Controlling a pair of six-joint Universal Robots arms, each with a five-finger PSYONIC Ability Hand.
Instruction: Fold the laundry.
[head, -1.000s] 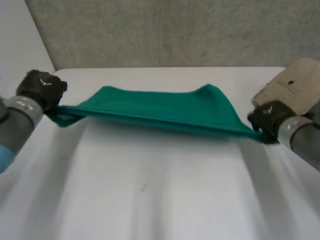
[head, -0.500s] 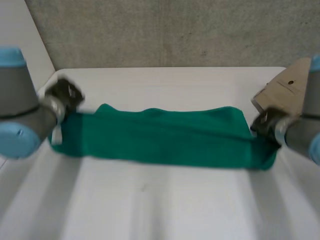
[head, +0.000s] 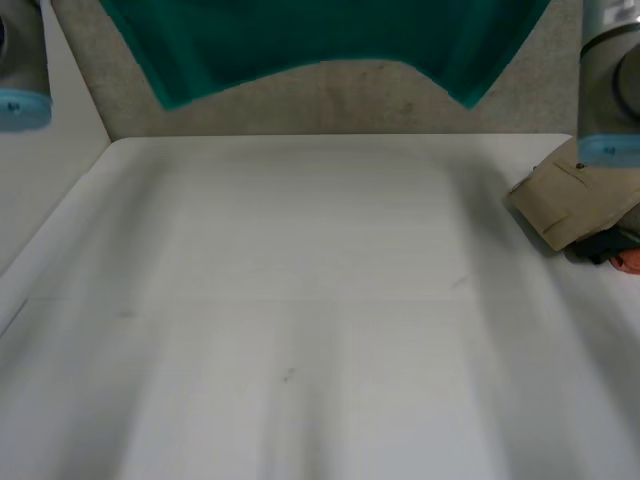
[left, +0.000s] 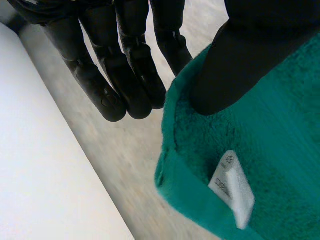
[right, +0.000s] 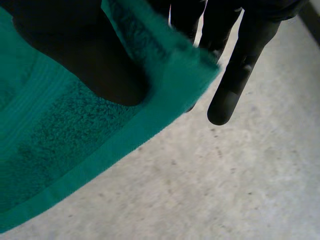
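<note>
A green towel (head: 320, 35) hangs in the air high above the white table (head: 300, 300), stretched between my two raised arms. In the left wrist view my left hand (left: 240, 55) pinches one top corner of the towel (left: 270, 150) under its thumb, beside a small white label (left: 232, 187). My right hand (right: 80, 55) pinches the opposite corner of the towel (right: 65, 135) between thumb and fingers, one finger standing straight beside the cloth's edge. The towel's lower corners dangle free against the grey wall.
A beige garment (head: 575, 195) lies on other laundry at the table's right edge, below my right arm (head: 610, 80). The left arm (head: 20, 60) rises by the table's far left corner. A grey wall (head: 340, 100) stands behind the table.
Both hands have lifted the towel from the table's far part high into the air. It now hangs spread out instead of lying stretched low over the table.
</note>
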